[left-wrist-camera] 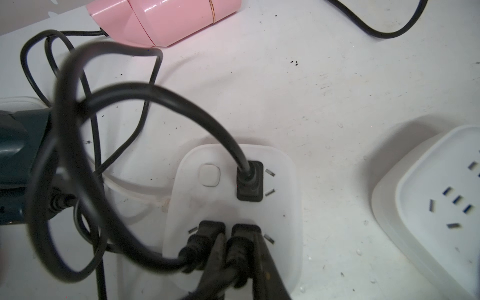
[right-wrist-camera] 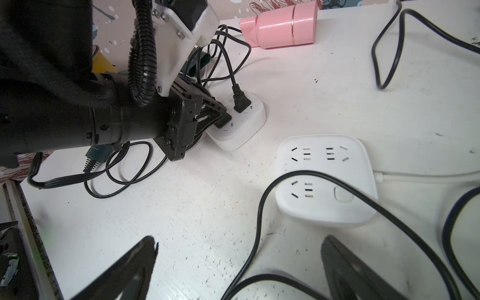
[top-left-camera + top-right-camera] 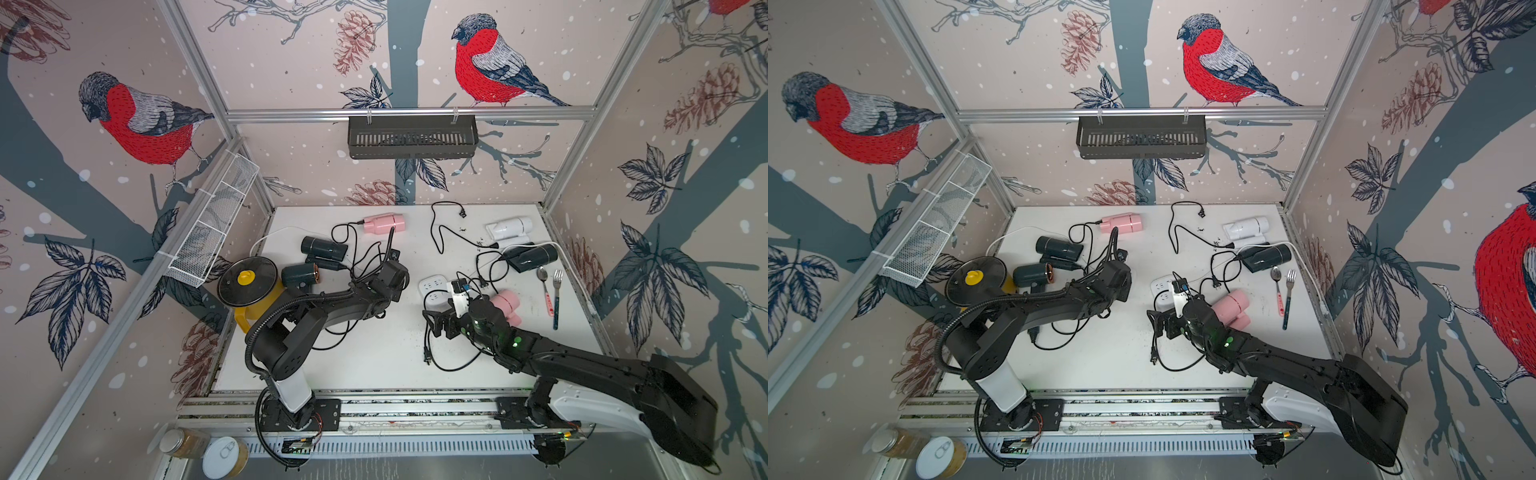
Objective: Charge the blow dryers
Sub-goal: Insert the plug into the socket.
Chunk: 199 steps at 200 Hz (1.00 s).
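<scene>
Now the left arm (image 3: 332, 299) stretches low toward the frame centre, and the left tool (image 1: 239, 235) pinches a black plug (image 1: 240, 259) sitting in a white power strip (image 1: 280, 166). The right tool (image 2: 239, 262) is spread above the desk (image 2: 207, 194). A pink blow dryer (image 3: 505, 301) lies beside the right arm (image 3: 582, 361), right of centre.

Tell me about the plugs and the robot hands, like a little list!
full power strip: three black plugs in
empty power strip: no plugs in
left gripper: shut on a black plug in the full power strip
right gripper: open, holding nothing, near the empty power strip
blow dryers: six, lying on the table
</scene>
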Each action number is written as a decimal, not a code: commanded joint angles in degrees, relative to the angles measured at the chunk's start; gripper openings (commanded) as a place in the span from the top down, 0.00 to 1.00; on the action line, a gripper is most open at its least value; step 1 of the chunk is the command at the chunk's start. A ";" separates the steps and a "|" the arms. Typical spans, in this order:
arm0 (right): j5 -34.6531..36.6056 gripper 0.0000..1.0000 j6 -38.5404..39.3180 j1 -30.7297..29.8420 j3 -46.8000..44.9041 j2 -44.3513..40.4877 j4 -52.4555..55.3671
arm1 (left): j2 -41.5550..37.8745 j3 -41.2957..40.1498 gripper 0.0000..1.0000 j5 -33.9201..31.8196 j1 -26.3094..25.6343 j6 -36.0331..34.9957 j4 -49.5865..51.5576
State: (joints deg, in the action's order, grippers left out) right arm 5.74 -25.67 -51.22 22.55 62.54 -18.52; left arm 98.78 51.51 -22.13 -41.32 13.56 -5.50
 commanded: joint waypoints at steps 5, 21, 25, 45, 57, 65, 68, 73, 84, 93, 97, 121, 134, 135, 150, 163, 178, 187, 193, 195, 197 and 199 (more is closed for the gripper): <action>-0.29 0.00 -0.53 0.04 0.47 0.30 -2.26 | 0.49 -1.22 0.89 0.37 -0.17 0.60 2.56; -0.33 0.00 -0.75 0.03 0.34 0.21 -2.24 | 0.23 -1.78 0.89 1.30 0.11 1.53 2.22; -0.30 0.00 -0.79 0.05 0.26 0.21 -2.22 | 0.19 -1.78 0.90 2.05 0.26 1.66 2.09; -0.34 0.00 -1.11 0.18 -0.06 0.24 -2.44 | 0.42 -1.79 0.90 5.64 1.38 2.84 1.92; -0.42 0.00 -1.63 0.37 -0.46 0.14 -2.58 | 0.91 -1.48 0.90 7.07 2.23 3.76 2.36; -0.62 0.00 -1.81 0.46 -0.76 0.14 -2.75 | 1.18 -1.03 0.90 7.57 2.71 4.31 3.03; -0.68 0.00 -2.02 0.47 -0.87 -0.02 -2.83 | 1.30 -0.82 0.90 7.48 2.71 4.49 3.36; -0.72 0.00 -2.14 0.51 -1.07 -0.09 -3.03 | 1.39 -0.63 0.90 7.14 2.74 4.42 3.82; -0.73 0.00 -2.50 0.61 -1.57 -0.39 -3.35 | 1.73 -0.22 0.90 6.29 2.56 4.32 4.68; -0.73 0.00 -2.79 0.81 -1.81 -0.65 -3.51 | 1.91 -0.39 0.89 5.73 2.41 4.11 4.79; -0.79 0.00 -2.95 0.85 -1.81 -0.74 -3.45 | 2.02 -0.53 0.89 5.47 2.38 4.02 4.72; -0.02 0.00 -3.88 1.06 -1.07 -1.61 -1.51 | 3.35 -1.07 0.89 3.25 1.41 3.07 4.71; 1.45 0.00 -5.17 1.25 -0.33 -1.94 0.47 | 4.66 -0.77 0.89 1.59 0.69 2.42 4.75; 1.55 0.00 -5.26 1.28 -0.27 -1.96 0.57 | 4.75 -0.74 0.89 1.49 0.66 2.43 4.73; 3.01 0.00 -6.69 1.48 0.43 -2.72 2.74 | 5.86 -0.76 0.89 0.61 0.27 2.10 4.09; 3.52 0.00 -7.73 1.48 0.34 -3.99 3.74 | 6.42 -0.64 0.89 0.51 0.28 1.81 3.52; 4.57 0.00 -8.95 1.48 0.39 -5.83 5.45 | 6.68 -0.04 0.89 0.44 0.28 0.90 3.38; 5.11 0.00 -9.75 1.49 0.23 -6.97 6.39 | 6.53 0.19 0.89 0.42 0.36 0.73 3.48; 5.36 0.00 -10.23 1.61 0.00 -7.56 6.80 | 6.38 0.34 0.89 0.61 0.49 0.76 3.63; 5.62 0.00 -10.58 1.58 -0.11 -7.89 7.02 | 6.30 0.35 0.89 0.78 0.53 0.83 3.65; 5.91 0.00 -10.86 1.63 -0.13 -8.08 7.14 | 6.26 0.42 0.89 0.95 0.60 0.87 3.78; 6.11 0.00 -11.01 1.64 -0.13 -8.15 7.16 | 6.14 0.43 0.89 1.10 0.66 0.86 3.86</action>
State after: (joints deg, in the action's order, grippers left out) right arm 8.84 -33.17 -49.76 22.59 56.47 -14.15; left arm 104.20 52.29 -25.15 -41.08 15.14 -13.39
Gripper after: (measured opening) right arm 0.995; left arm 0.173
